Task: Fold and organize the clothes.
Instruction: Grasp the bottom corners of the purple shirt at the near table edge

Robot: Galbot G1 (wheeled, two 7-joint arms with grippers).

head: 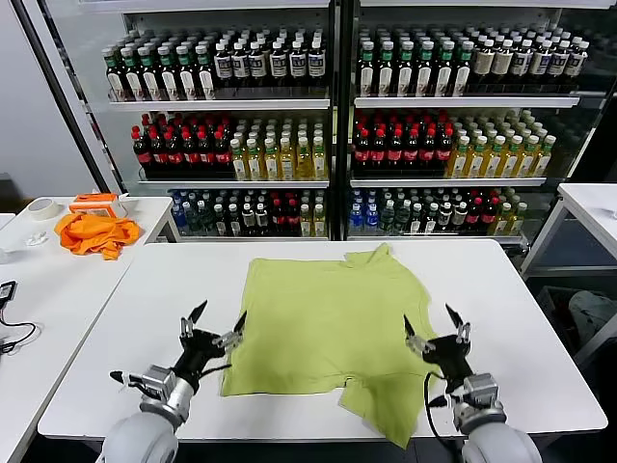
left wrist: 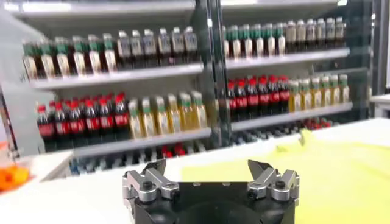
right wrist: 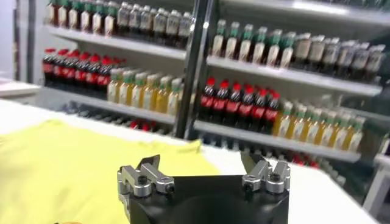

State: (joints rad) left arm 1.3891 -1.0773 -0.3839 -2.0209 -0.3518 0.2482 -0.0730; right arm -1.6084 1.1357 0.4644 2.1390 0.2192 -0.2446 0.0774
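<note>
A lime green T-shirt (head: 328,323) lies spread flat near the middle of a white table (head: 521,318), plain side up. Its far edge bunches slightly at one sleeve, and the other sleeve hangs toward the near right edge of the table.

The left hand (head: 217,328) hovers above the table at the shirt's near left corner, its fingers spread wide apart and holding nothing. The right hand (head: 434,328) hovers over the shirt's near right side, fingers likewise spread wide and empty.

On a second table at the far left sits a crumpled orange garment (head: 94,233), with a roll of tape (head: 40,207) beside it. Behind both tables stand glass-fronted shelves (head: 333,101) lined with rows of drink bottles (head: 395,145) in red, yellow and dark colours.
</note>
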